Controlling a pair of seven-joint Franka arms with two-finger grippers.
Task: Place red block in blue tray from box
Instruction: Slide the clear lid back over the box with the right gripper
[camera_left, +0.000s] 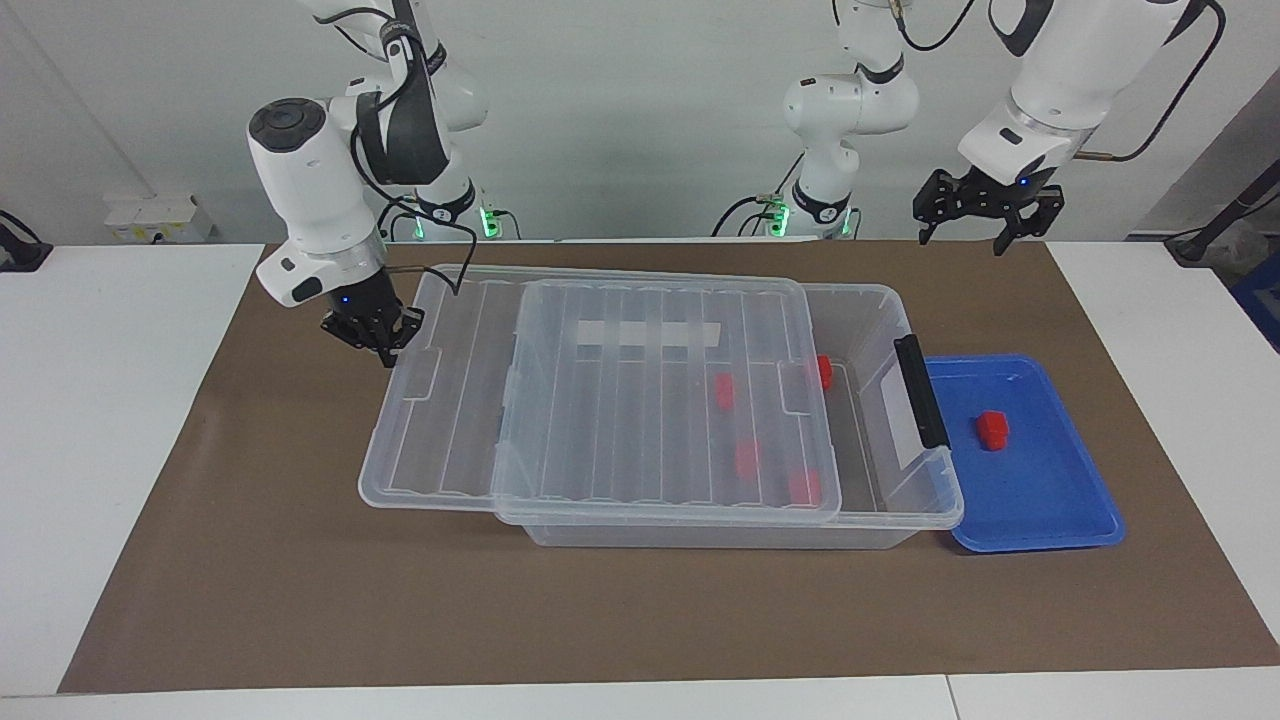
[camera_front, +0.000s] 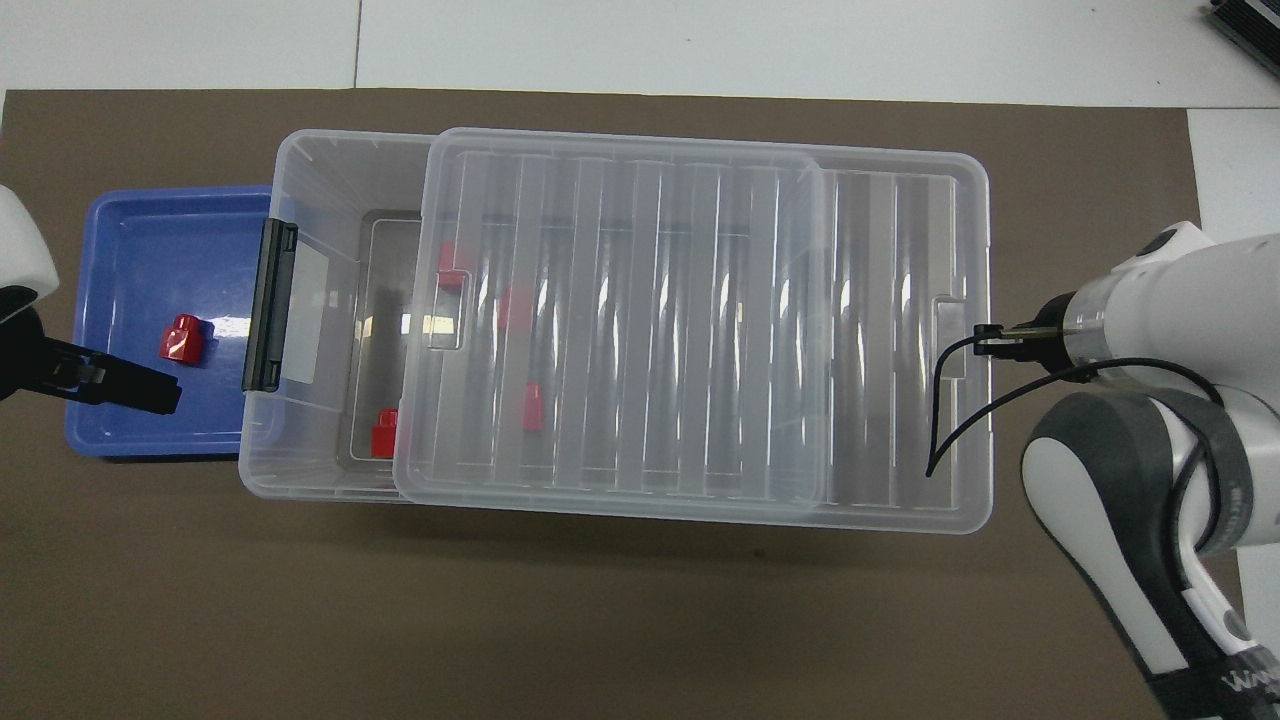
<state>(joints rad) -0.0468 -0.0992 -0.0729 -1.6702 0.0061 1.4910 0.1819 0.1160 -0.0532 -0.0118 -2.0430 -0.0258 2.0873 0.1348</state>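
The clear box lies along the brown mat, and its ribbed lid is slid toward the right arm's end, leaving the end by the blue tray uncovered. One red block lies in the tray. Several more red blocks are in the box, most of them under the lid. My right gripper is shut on the lid's end edge. My left gripper is open and empty, raised over the tray. In the overhead view the box, lid, tray, its block, right gripper and left gripper also show.
A black clip handle stands on the box end beside the tray. The lid overhangs the box at the right arm's end. A black cable hangs from the right wrist over the lid. White table borders the mat.
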